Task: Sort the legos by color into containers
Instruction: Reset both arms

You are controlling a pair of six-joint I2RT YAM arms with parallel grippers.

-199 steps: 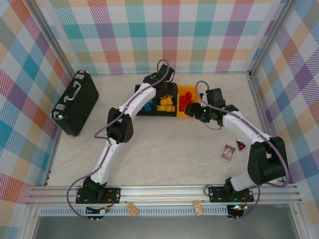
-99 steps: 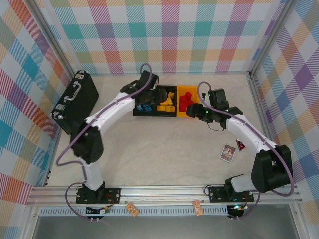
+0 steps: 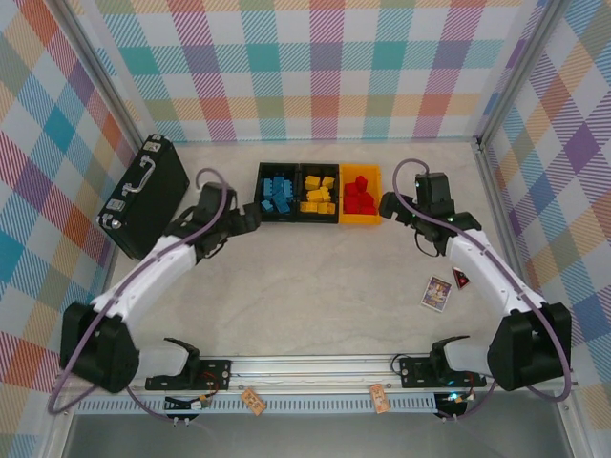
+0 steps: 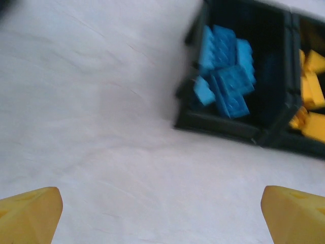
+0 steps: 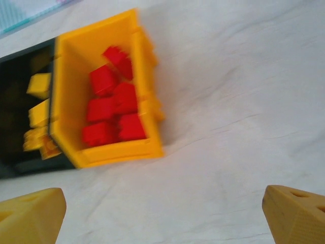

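Three containers stand in a row at the back of the table. The left black bin (image 3: 261, 194) holds blue legos (image 3: 278, 195) (image 4: 226, 76). Yellow legos (image 3: 318, 195) (image 4: 312, 96) fill the middle black bin (image 3: 318, 216). Red legos (image 3: 359, 196) (image 5: 111, 109) lie in the yellow-orange bin (image 3: 361, 220) (image 5: 122, 152). My left gripper (image 3: 248, 220) (image 4: 162, 218) hovers over bare table just left of the blue bin, open and empty. To the right of the yellow-orange bin my right gripper (image 3: 390, 207) (image 5: 162, 218) is open and empty too.
A black briefcase (image 3: 145, 196) with a handle lies at the left wall. A small printed card (image 3: 437, 292) and a small red triangular piece (image 3: 462, 279) lie under the right forearm. Plaid walls and metal rails enclose the table.
Both arms have drawn back from over the bins, the left swinging left and nearer, the right shifting right. Both grippers have opened wide.
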